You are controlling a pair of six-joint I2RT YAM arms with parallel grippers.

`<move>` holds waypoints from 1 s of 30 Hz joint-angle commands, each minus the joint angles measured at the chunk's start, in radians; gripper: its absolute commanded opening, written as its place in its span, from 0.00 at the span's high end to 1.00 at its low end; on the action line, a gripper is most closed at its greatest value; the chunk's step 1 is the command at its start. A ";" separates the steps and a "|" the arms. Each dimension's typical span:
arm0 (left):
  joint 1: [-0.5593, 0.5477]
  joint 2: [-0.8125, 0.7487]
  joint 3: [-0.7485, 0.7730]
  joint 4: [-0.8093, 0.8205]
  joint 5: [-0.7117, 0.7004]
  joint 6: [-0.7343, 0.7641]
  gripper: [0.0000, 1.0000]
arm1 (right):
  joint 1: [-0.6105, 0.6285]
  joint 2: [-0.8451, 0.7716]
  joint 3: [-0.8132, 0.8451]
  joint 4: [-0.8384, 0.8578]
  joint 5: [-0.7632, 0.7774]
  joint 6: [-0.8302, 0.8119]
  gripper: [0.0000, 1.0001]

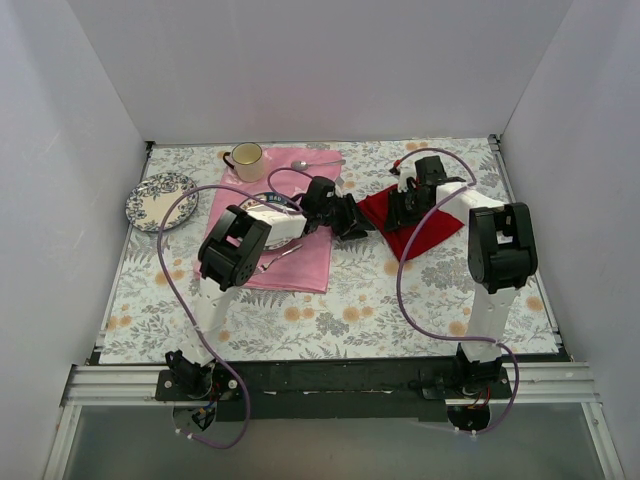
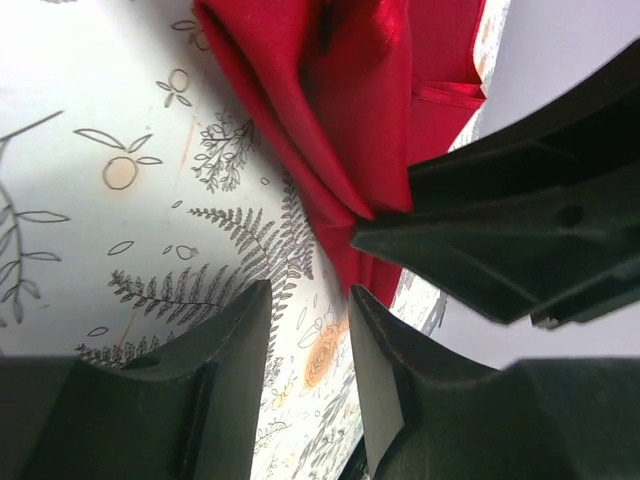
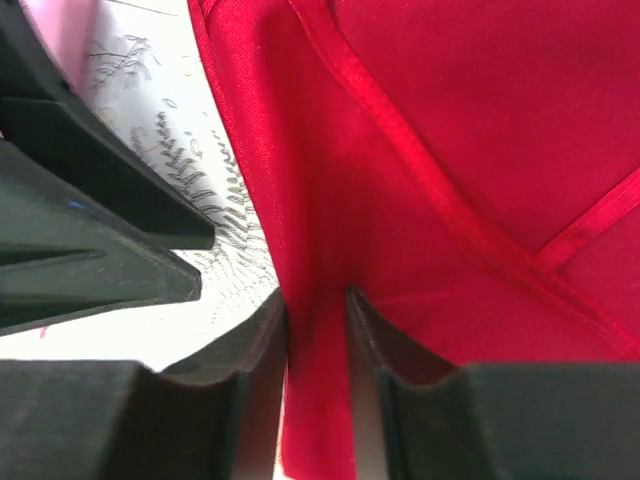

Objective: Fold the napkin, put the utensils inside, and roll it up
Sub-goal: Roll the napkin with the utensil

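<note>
Left end effector [image 2: 310,295]: jaws partly open over the patterned desk [image 2: 120,200], holding nothing. Just ahead, slightly right of its gap, the folded corner of the napkin [image 2: 340,120] points back at it, the long fold running away forward. The right end effector [image 3: 317,300] is closer: 2 fingers narrowly parted astride a red ridge. Whether they pinch it, I cannot tell.
</note>
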 commanded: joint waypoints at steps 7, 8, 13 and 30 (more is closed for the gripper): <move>0.005 -0.299 -0.044 -0.186 -0.144 -0.008 0.55 | 0.199 -0.158 0.024 -0.072 0.555 -0.037 0.46; 0.007 -0.322 -0.067 -0.205 -0.165 -0.006 0.54 | 0.233 -0.162 0.024 -0.071 0.591 -0.039 0.45; 0.036 -0.521 -0.193 -0.260 -0.239 -0.029 0.53 | 0.304 -0.150 0.016 -0.068 0.775 -0.054 0.39; 0.123 -0.755 -0.405 -0.300 -0.341 -0.017 0.55 | 0.402 -0.009 0.078 -0.081 0.855 -0.051 0.64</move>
